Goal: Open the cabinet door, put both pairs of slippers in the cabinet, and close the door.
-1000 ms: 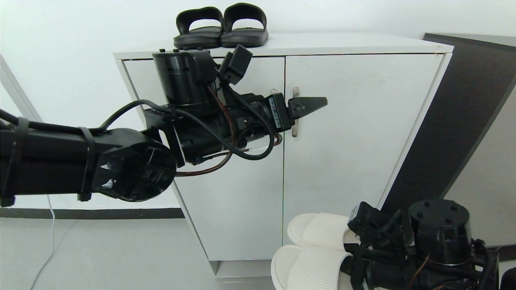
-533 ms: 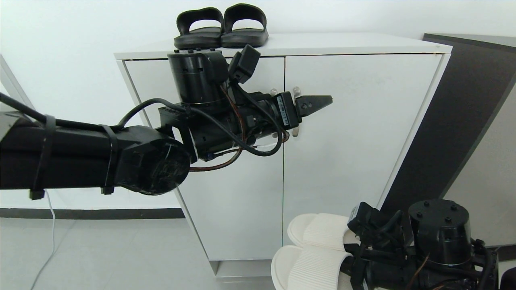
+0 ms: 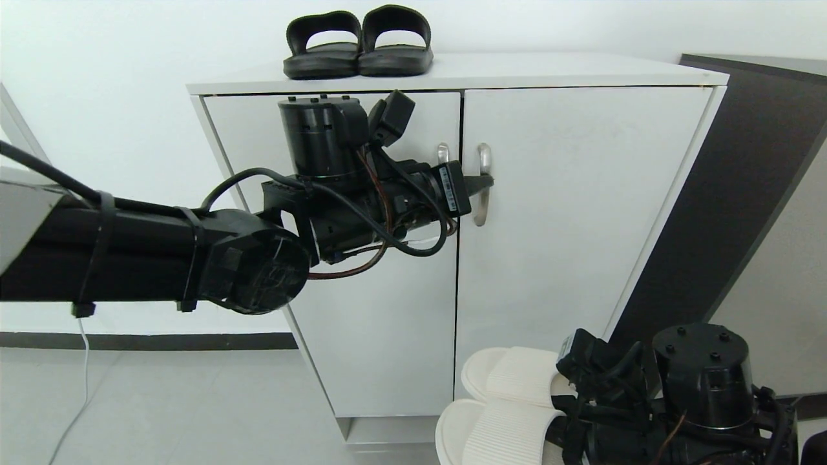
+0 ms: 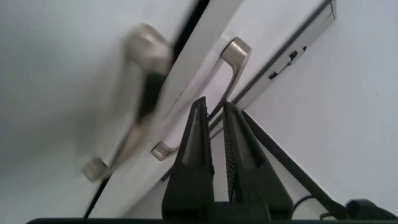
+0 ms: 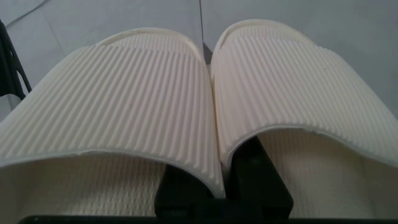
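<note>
Left gripper (image 4: 213,106), nearly closed, at the right door handle (image 4: 235,53); right gripper (image 5: 219,198) clamps white slippers (image 5: 143,99)

The left arm (image 3: 129,258) is matte black. Its cylindrical joint housing (image 3: 316,135) carries screw heads on the cap. Below the housing, black and brown cables (image 3: 352,268) loop. Beside the housing sits a white label (image 3: 446,187).

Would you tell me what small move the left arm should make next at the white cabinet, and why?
Probably draw the left gripper back toward the robot, so the right-hand white cabinet door swings outward. Its tip sits at that door's curved silver handle, the door is not yet swung open, and the cream ribbed slippers wait low in front.
</note>
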### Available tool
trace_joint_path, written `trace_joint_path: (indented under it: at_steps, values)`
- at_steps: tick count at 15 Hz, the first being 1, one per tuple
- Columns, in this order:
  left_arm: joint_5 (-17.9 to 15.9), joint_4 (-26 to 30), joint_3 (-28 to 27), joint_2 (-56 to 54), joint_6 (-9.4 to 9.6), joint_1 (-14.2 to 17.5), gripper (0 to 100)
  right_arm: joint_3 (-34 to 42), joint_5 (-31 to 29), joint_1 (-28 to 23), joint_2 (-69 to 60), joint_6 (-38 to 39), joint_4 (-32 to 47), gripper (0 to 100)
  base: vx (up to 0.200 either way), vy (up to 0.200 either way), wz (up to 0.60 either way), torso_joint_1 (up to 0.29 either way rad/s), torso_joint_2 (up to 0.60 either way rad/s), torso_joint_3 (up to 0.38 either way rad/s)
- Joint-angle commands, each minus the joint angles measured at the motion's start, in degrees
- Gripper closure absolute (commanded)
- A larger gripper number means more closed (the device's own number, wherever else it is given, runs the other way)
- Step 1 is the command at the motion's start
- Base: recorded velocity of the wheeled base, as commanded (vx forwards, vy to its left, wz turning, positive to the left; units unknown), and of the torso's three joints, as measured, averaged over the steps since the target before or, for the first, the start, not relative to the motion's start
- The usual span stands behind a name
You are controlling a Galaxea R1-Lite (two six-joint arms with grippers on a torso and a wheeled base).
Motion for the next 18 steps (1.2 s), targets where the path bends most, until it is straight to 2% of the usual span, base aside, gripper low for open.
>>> trace_joint_path:
  at_steps: [1,4,8,11,13,14,16,18]
  values:
    - [-0.1,-0.3,2.0,-1.4,-0.03,0.0,100,0.1,0.1,0.1,0.1,0.0,0.0,100,0.0,0.0,0.0,0.0,0.0,0.0]
    - [-0.1,-0.6,5.2,-4.0,0.49,-0.2,100,1.2,1.9,0.3,-0.3,0.0,-0.2,100,0.0,0.0,0.0,0.0,0.0,0.0]
    - [-0.1,-4.4,11.7,-7.6,1.37,-2.1,100,7.4,11.5,0.3,-1.1,-0.7,-7.6,100,0.0,0.0,0.0,0.0,0.0,0.0]
    - [0.5,-7.8,18.0,-10.4,3.31,-4.6,100,8.2,11.7,0.4,-0.9,-1.4,-8.1,100,0.0,0.0,0.0,0.0,0.0,0.0]
    - [0.5,-10.4,21.8,-12.4,3.22,-4.8,100,8.3,11.8,0.4,-0.7,-1.4,-8.1,100,0.0,0.0,0.0,0.0,0.0,0.0]
    - [0.5,-10.5,22.4,-12.8,2.87,-4.2,100,8.2,11.8,0.4,-0.6,-1.4,-8.1,100,0.0,0.0,0.0,0.0,0.0,0.0]
    - [0.0,-10.6,22.1,-12.8,1.81,-0.2,100,8.2,11.7,0.8,-0.4,-1.4,-8.2,100,0.0,0.0,0.0,0.0,0.0,0.0]
    - [-0.1,-10.6,20.5,-11.3,0.49,2.1,100,8.0,11.4,0.8,0.0,-1.5,-8.3,100,0.0,0.0,0.0,0.0,0.0,0.0]
